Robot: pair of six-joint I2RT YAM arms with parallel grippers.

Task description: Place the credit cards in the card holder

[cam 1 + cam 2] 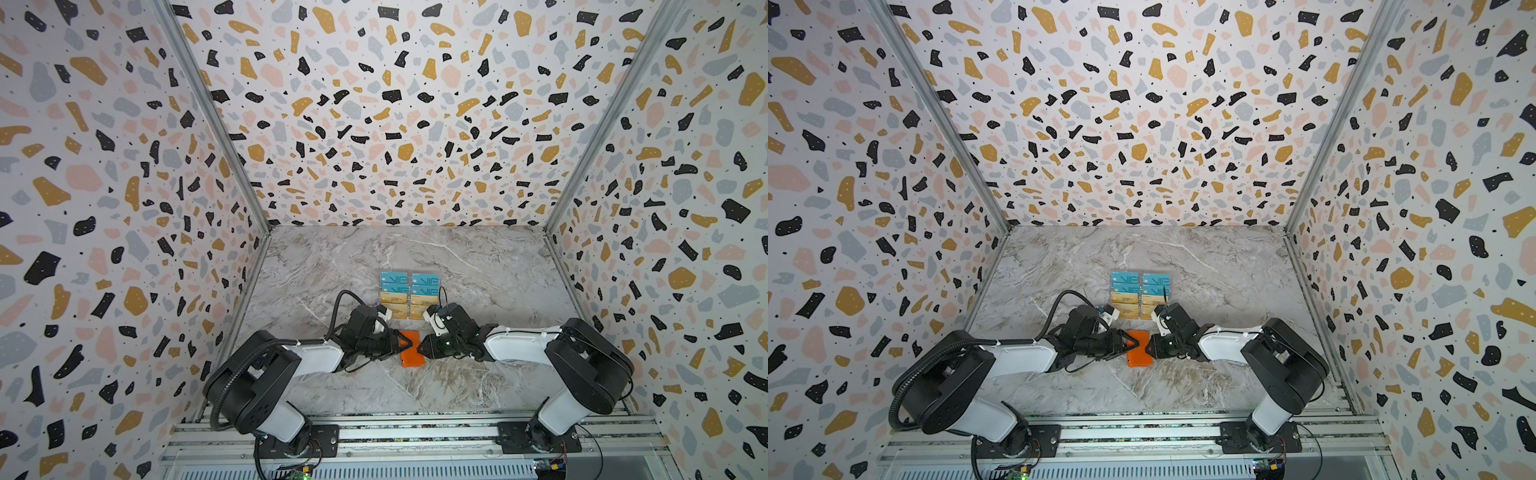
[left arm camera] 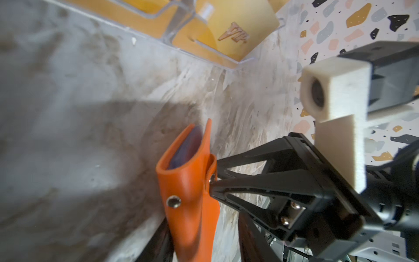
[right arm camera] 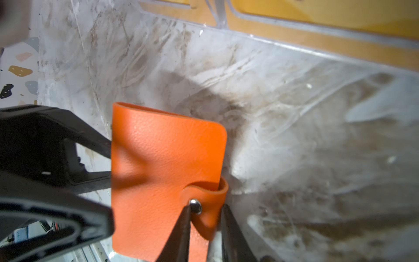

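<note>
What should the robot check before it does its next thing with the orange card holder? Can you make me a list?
1. Card holder open for cards: not ok, it is folded shut.
2. Right gripper on the snap tab: ok, it pinches the tab.
3. Left gripper gripping the opposite edge: cannot tell; its fingers sit around that edge, but how tightly is unclear.
4. Snap button popped open: not ok, it is still fastened.
5. Cards ready to pick: ok, blue and gold ones sit in the clear rack beyond the grippers.
</note>
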